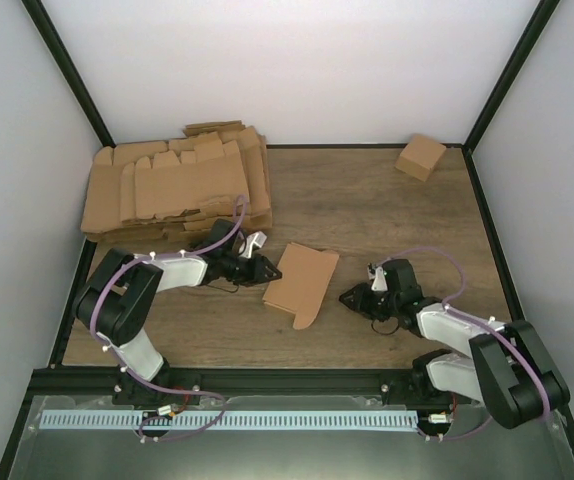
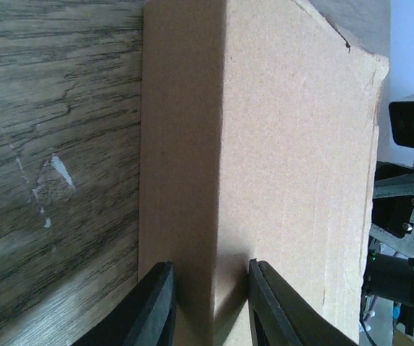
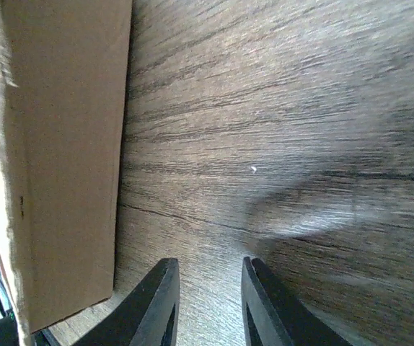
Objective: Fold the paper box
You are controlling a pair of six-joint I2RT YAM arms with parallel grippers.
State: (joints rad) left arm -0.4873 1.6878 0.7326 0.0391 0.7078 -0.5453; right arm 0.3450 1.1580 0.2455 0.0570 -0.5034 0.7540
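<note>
The paper box [image 1: 302, 283], a tan cardboard piece only partly folded with a rounded flap at its 6 o'clock end, lies near the middle of the wooden table [image 1: 367, 210]. The left gripper [image 1: 259, 268] sits at the box's 9 o'clock edge and touches it. In the left wrist view its two black fingers [image 2: 156, 310] stand narrowly apart, with a raised crease of the cardboard running up between them. One face of the crease is shaded and the other lit. I cannot tell whether the fingers actually pinch the board or only straddle it. The right gripper [image 1: 350, 297] is low over the table at about 3 o'clock from the box, near it but not touching. In the right wrist view its fingers [image 3: 156, 310] show a narrow gap with only bare wood grain between them, and the box's edge stands off toward 9 o'clock. A loose stack of flat cardboard blanks [image 1: 177, 185] fills the table's 10 o'clock corner, just beyond the left arm. A small, fully closed cardboard box [image 1: 420, 157] sits alone near the 1 o'clock corner, well apart from both grippers.
</note>
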